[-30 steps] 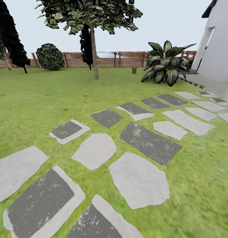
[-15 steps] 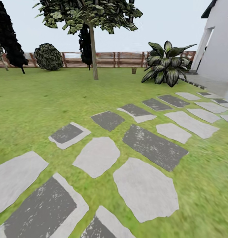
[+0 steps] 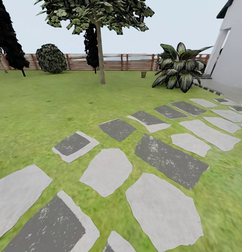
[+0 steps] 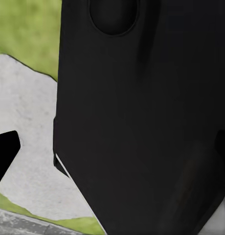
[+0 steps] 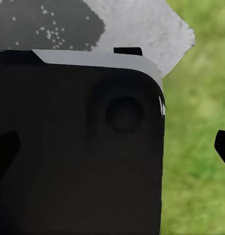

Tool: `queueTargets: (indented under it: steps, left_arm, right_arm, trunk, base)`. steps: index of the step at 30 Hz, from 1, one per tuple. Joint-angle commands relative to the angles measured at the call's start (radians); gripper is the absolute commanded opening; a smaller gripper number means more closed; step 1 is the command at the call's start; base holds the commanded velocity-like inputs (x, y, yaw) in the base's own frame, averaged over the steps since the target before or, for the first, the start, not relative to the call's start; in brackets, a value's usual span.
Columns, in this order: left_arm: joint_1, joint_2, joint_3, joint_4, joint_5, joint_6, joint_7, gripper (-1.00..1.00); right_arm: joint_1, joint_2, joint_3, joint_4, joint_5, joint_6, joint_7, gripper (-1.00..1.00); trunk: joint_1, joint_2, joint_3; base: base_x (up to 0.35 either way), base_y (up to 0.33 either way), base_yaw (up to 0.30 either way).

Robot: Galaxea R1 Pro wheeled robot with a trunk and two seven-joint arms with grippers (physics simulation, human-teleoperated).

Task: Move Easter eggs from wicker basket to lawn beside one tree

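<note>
From the head camera I'm looking across the lawn [image 3: 40,105], with a path of pale and dark grey stepping stones [image 3: 106,171] running from the near edge of the grass away toward the far right, where a grey paved strip [image 3: 226,91] meets a white building [image 3: 234,52]. A tree [image 3: 100,52] with a straight pale trunk and a leafy crown stands on the grass near the far edge, in front of the brown slatted fence [image 3: 117,62] that closes off the garden. A small brown thing [image 3: 143,74] sits on the grass close to the fence, to the right of that trunk; it is too small for me to say what it is. Beside the paved strip grows a big broad-leaved plant [image 3: 178,68], and along the fence at the left are a round dark shrub [image 3: 51,58] and a tall dark cypress [image 3: 10,38]. The left wrist camera gives me a black body of the robot [image 4: 142,117] over a pale stone and a patch of grass; the right wrist camera gives me another black part [image 5: 78,147] over a stone and grass. I cannot tell how either gripper stands, open or closed, or whether it has hold of anything.
</note>
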Motion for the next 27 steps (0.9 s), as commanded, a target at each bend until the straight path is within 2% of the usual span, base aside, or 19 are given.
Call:
queueTargets:
  steps: [1,27]
  left_arm:
    - [0.000,0.000,0.005,0.000,0.001,-0.001,0.000,1.00]
    - [0.000,0.000,0.005,0.000,0.001,-0.001,0.000,1.00]
  right_arm:
    - [-0.001,0.000,0.000,0.001,0.000,-0.004,0.000,1.00]
    - [-0.001,-0.003,0.000,0.001,0.001,-0.004,0.000,1.00]
  trunk:
    - [0.000,0.000,-0.001]
    - [0.000,0.000,-0.001]
  base:
    - [0.270,0.189,0.000]
    - [0.270,0.189,0.000]
